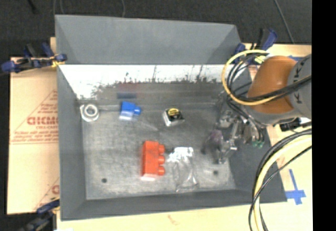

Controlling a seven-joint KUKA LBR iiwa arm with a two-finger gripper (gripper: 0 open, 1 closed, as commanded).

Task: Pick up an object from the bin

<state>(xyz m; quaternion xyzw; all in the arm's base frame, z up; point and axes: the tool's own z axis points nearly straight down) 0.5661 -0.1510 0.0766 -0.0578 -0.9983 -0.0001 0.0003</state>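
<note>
Clear crumpled plastic [182, 165] lies just beside the red block [153, 160], between that block and the gripper [224, 146], the nearest thing to it, whose opening cannot be told.

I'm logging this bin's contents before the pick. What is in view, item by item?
bin: one, grey, middle of view
ring: one, white, floor back left
block: one, blue, just right of the ring
box: one, small, black and yellow, floor back middle
brick: one, red, floor front middle
wrapper: one, clear and white, right beside the brick
arm: one, orange-covered with cables, entering from the right
gripper: one, over the floor's right side, right of the wrapper
</note>
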